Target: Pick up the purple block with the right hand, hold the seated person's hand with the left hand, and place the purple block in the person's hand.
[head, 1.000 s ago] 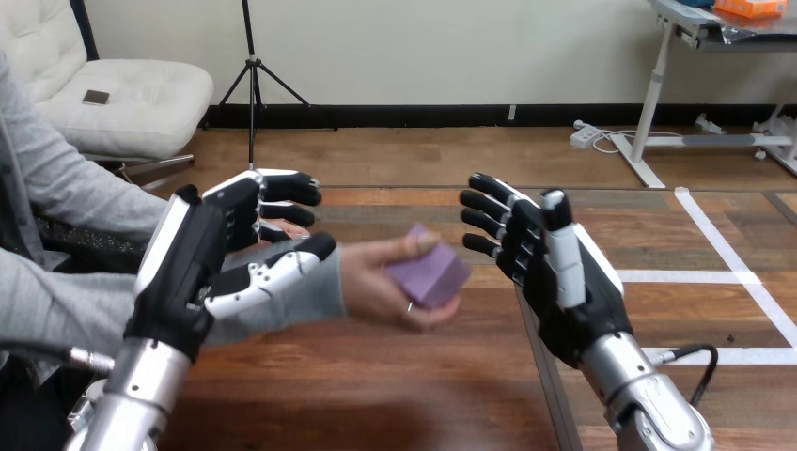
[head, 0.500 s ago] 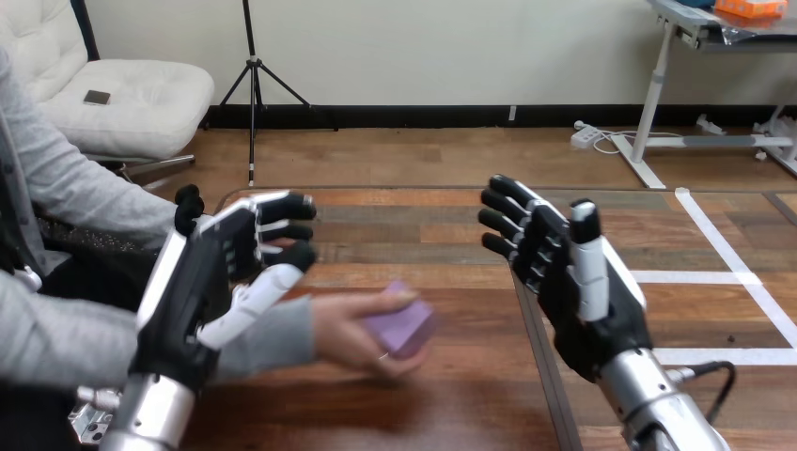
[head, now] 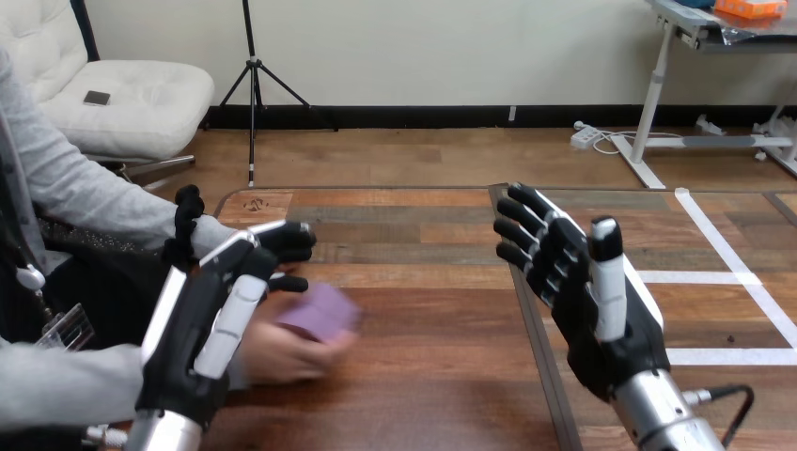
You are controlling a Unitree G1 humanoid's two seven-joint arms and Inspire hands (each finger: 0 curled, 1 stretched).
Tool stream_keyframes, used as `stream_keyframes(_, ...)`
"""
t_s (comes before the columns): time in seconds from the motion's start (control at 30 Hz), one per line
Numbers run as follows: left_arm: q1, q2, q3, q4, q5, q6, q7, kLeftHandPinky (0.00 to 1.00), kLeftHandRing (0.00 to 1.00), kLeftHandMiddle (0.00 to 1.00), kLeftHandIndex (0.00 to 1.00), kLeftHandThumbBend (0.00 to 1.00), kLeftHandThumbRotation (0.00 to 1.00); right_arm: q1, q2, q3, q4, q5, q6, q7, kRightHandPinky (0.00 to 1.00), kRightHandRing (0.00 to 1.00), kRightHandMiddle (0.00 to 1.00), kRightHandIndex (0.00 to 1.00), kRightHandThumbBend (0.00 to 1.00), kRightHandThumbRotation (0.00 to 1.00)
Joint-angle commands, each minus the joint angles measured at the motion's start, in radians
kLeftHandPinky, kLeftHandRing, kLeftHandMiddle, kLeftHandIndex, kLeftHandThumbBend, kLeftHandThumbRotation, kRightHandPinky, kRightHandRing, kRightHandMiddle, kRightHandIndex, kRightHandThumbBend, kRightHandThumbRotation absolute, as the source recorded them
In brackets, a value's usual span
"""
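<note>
Small purple cube block [head: 320,312] gripped in the person's hand [head: 282,352], low over the brown wooden table [head: 432,376] near its left edge, left hand [head: 197,329] loose-fingered just beside it, right hand [head: 583,301] spread wide above the table's right side

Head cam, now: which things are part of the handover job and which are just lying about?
Job:
- purple block, held in the person's hand
- left hand, in front of the person's hand
- right hand, open, apart from the block

Lying about:
- wooden table, just the surface underneath
</note>
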Motion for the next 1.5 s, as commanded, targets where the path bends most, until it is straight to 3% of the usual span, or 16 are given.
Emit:
stream_keyframes(0.0,-0.013,-0.019,0.023,-0.042,-0.013,-0.028,0.003,0.67,0.77,0.75,0.7,0.67,0.99,-0.005,0.002,-0.01,-0.067,0.022,-0.036,0.001,0.9,0.91,0.92,0.91,1.0,1.0)
stream_keyframes(0.27,0.02,-0.027,0.021,-0.055,-0.013,-0.031,-0.01,0.71,0.79,0.75,0.7,0.66,0.98,0.032,0.016,-0.012,-0.083,0.043,-0.043,-0.003,0.88,0.9,0.91,0.9,1.0,1.0)
stream_keyframes(0.87,0.103,-0.065,0.011,-0.137,-0.023,-0.005,-0.002,0.69,0.74,0.73,0.69,0.63,0.92,0.083,0.028,-0.017,-0.056,0.089,-0.074,0.012,0.9,0.9,0.9,0.89,0.99,1.0)
stream_keyframes(1.47,0.102,-0.083,0.018,-0.124,-0.051,-0.014,-0.012,0.65,0.72,0.72,0.67,0.61,0.9,0.093,0.03,-0.017,-0.018,0.105,-0.079,0.025,0.97,0.91,0.91,0.89,0.99,1.0)
